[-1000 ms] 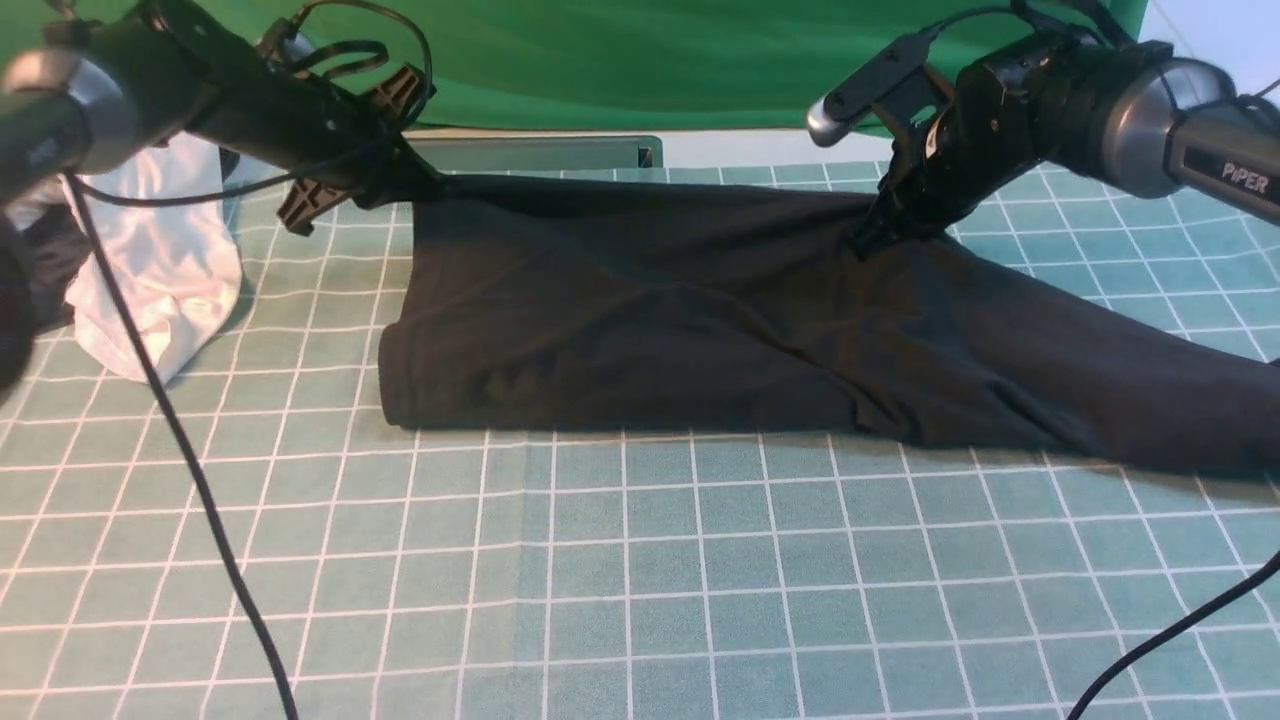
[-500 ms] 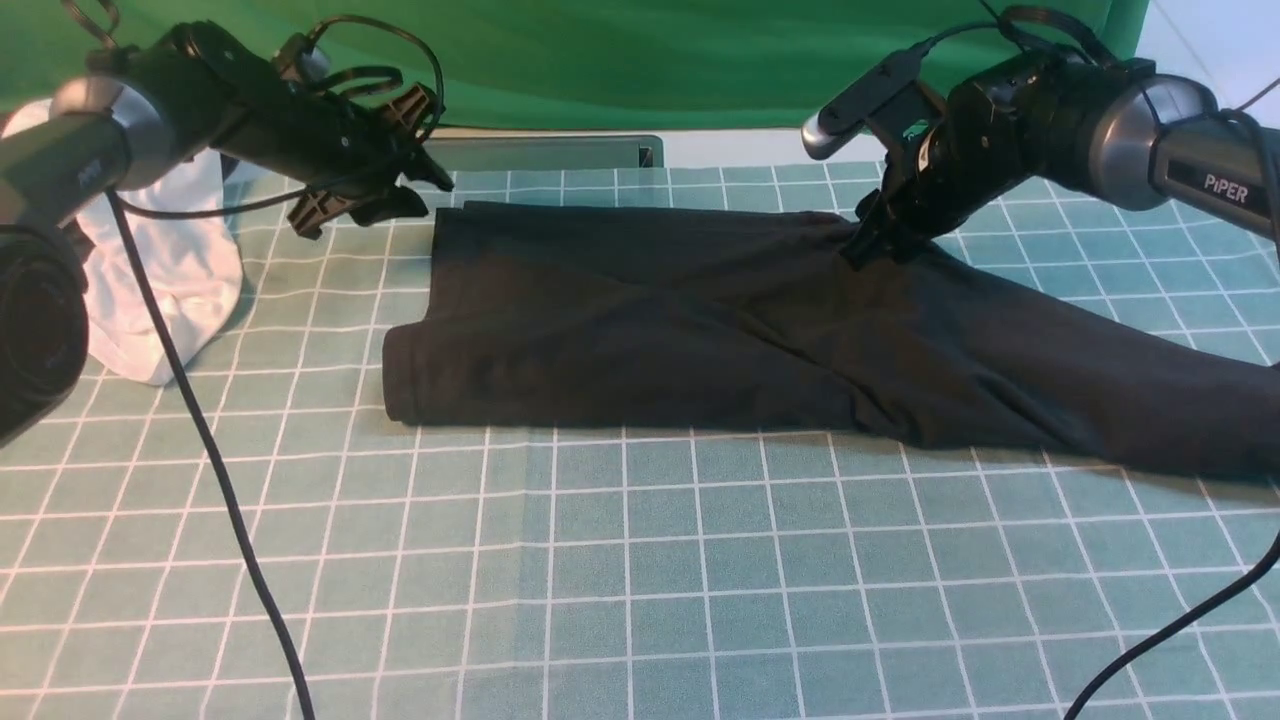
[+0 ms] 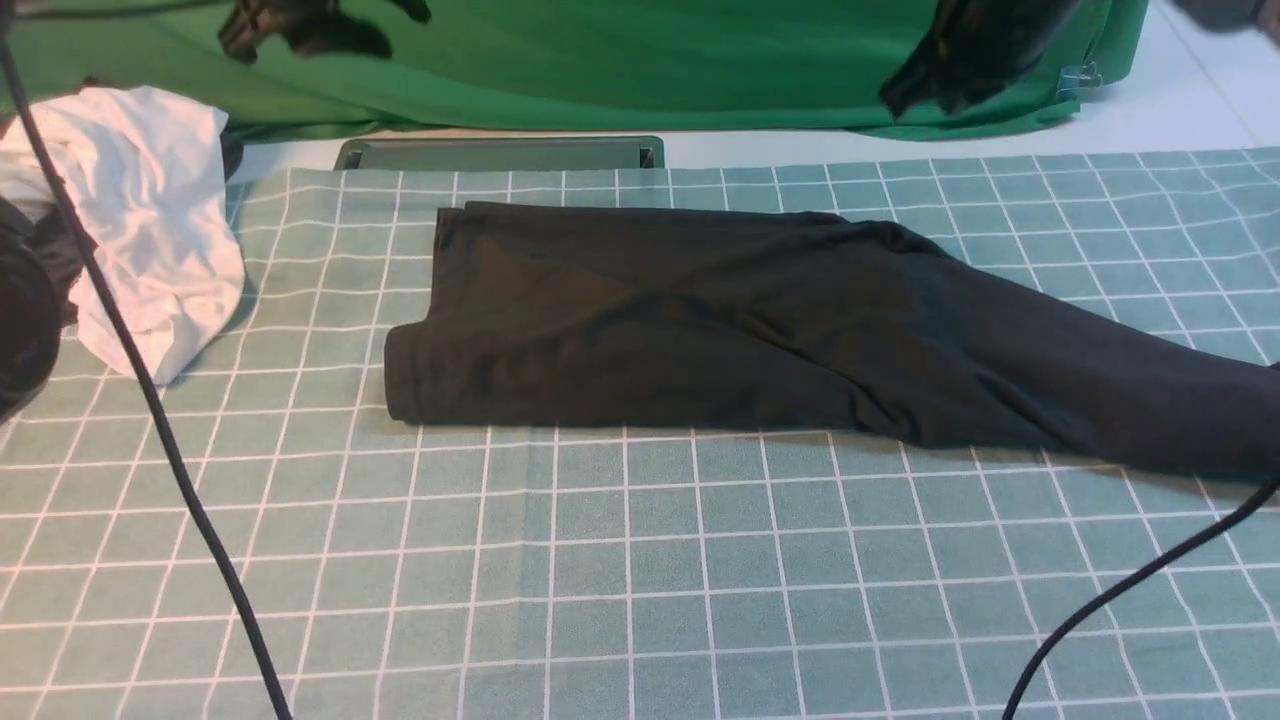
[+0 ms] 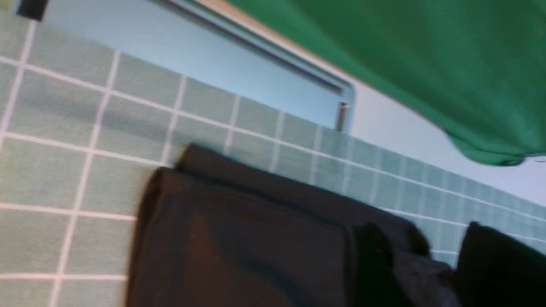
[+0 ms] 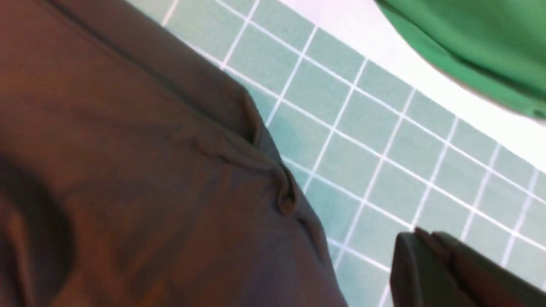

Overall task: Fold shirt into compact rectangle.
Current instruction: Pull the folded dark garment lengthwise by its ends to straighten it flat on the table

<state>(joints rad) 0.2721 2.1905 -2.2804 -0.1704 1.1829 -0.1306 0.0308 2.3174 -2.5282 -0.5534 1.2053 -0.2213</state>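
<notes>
**front view.** the black t-shirt (image 3: 700, 320) lies on the gridded mat (image 3: 640, 560) of the table as a long band, folded lengthwise. it is well below both sets of fingers and spans the ground between them. the left fingers (image 3: 300, 22) and right fingers (image 3: 960, 55) hang high against the green backdrop (image 3: 650, 70). both are blurred, neither touches cloth, and how far they are parted cannot be told here. the band's end below the left fingers is squared; the end beyond the right fingers slants and runs out of frame. judged risk: a crosswise fold taken now would copy that slant and give a skewed stack, not a rectangle. a black cable (image 3: 1130, 590) passes close to the slanted end and could drag it. a white garment (image 3: 150, 220) sits outboard of the left fingers, apart from the t-shirt.

**left wrist view.** the left fingers (image 4: 499, 264) appear as two dark prongs set apart, with mat showing between them, holding nothing. a t-shirt corner lies just beneath, its layers stepped. a pinch that catches only the top layer would likely peel the fold open.

**right wrist view.** both right fingers (image 5: 448, 273) show, shut together. the t-shirt edge beside them is puckered, and soft knit may bunch further when gripped.

**writing.** none can be read; no logo, label or brand mark shows in any view.
</notes>
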